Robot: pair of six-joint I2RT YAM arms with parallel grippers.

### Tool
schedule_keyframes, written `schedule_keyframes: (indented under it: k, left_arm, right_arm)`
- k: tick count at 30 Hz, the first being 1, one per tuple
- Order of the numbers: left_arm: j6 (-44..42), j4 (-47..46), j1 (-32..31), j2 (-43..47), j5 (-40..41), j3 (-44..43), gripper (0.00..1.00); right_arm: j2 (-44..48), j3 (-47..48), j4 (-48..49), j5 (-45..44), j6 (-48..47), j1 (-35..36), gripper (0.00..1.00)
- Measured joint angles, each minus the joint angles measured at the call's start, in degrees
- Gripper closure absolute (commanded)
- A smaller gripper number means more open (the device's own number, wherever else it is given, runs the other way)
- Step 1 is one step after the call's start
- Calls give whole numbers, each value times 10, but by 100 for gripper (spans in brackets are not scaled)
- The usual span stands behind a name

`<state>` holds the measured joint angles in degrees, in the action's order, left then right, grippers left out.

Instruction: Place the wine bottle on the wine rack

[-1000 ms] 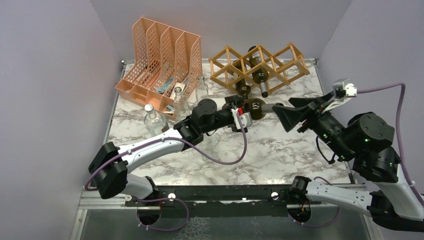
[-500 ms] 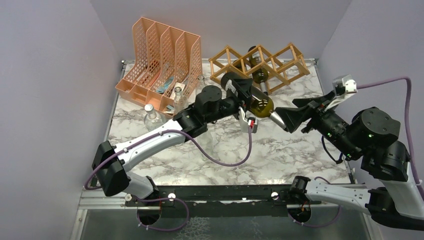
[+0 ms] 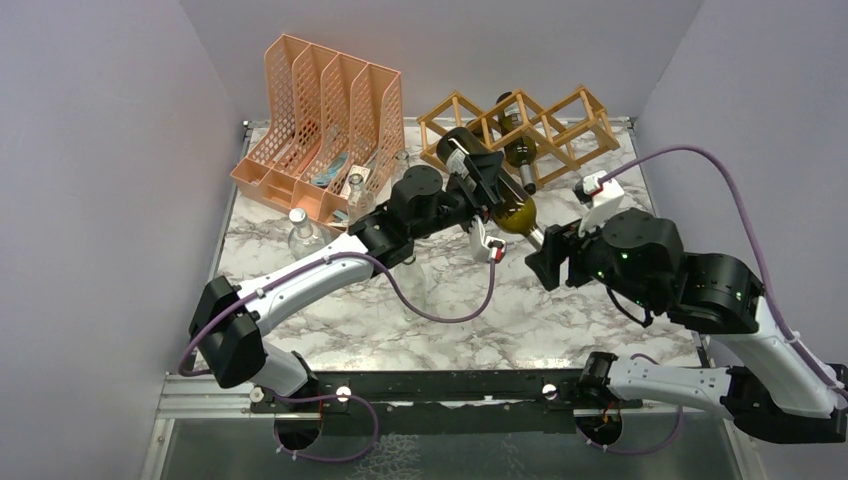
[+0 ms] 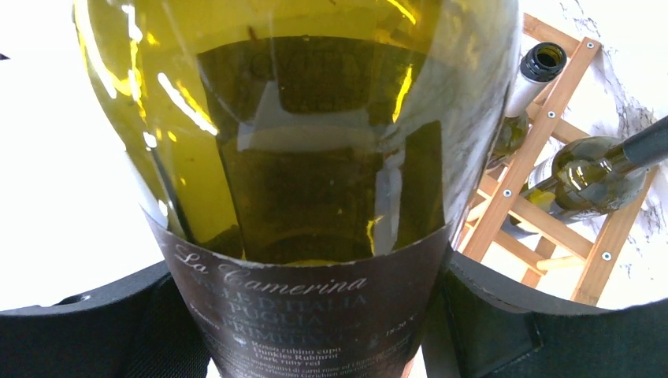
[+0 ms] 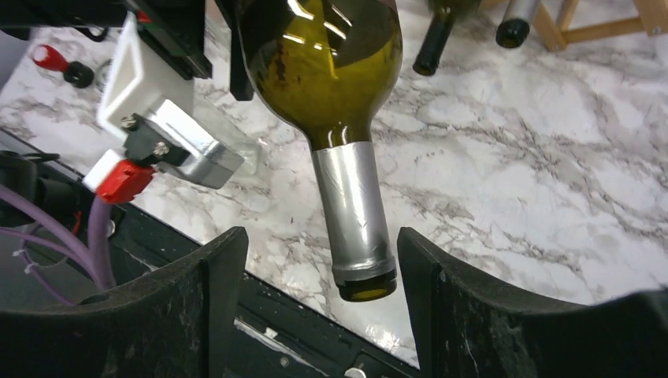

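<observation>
My left gripper (image 3: 480, 178) is shut on the body of the olive-green wine bottle (image 3: 512, 210) and holds it tilted in the air just in front of the tan wooden wine rack (image 3: 578, 96). The neck points down toward my right gripper (image 3: 548, 255). In the left wrist view the bottle (image 4: 315, 157) fills the frame between my black fingers (image 4: 536, 323), with the rack (image 4: 532, 142) behind. In the right wrist view my right gripper (image 5: 319, 240) is open, and the silver-foiled neck (image 5: 354, 213) hangs between its fingers (image 5: 197, 307) without touching.
Two dark bottles (image 3: 520, 150) lie in the rack, necks toward me. A peach mesh file organizer (image 3: 320, 110) stands at the back left. Clear glass bottles (image 3: 305, 240) (image 3: 358, 205) stand before it. Purple walls close in left, right and back.
My left arm has lifted the bottle and swung it up toward the rack, neck tilted down. My right arm has turned and moved down, its open fingers now around the neck.
</observation>
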<state>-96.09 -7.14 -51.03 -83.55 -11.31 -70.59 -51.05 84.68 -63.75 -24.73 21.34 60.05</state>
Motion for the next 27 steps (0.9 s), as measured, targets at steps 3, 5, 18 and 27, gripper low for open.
schedule_keyframes:
  k: [3, 5, 18, 27]
  left_arm:
    - [-20, -3, -1, 4, -5, 10, 100]
    - [-27, -1, -1, 11, -12, 18, 100]
    - [-56, 0, 3, 65, -42, 37, 100]
    - [-63, 0, 5, 65, -48, 44, 100]
  right_arm:
    - [-18, -5, -20, -3, 17, 0, 31]
    - [-33, -5, -24, -3, 24, 0, 31]
    - [-98, -20, 8, 0, 18, 0, 43]
    - [-115, -24, 37, 9, 9, 1, 44]
